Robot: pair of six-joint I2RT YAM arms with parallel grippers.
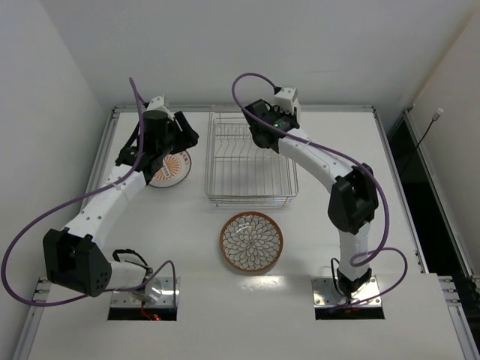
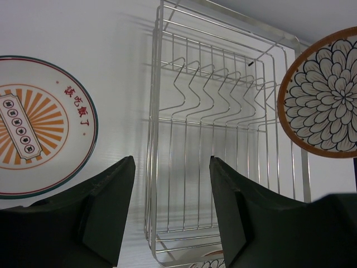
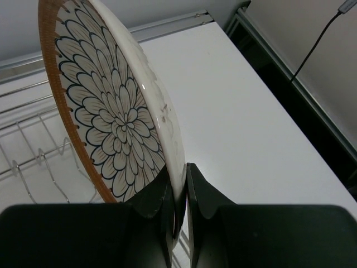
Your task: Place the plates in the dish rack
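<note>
petal plate point(image 3: 120, 120) — terracotta rim, white flower pattern; sunburst plate point(image 2: 39, 128) — orange rays, dark-green rim; rack point(image 1: 250, 161) silver

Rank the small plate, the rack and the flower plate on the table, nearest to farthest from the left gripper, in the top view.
1. Small plate, just beside it, at the left.
2. Rack, to the right, centre back.
3. Flower plate, front centre, nearer the bases.

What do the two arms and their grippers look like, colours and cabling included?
Both the left arm and right arm have white links with bulky black joint housings. A purple cable loops along each. The left gripper and right gripper have matte black wedge-shaped fingers.
</note>
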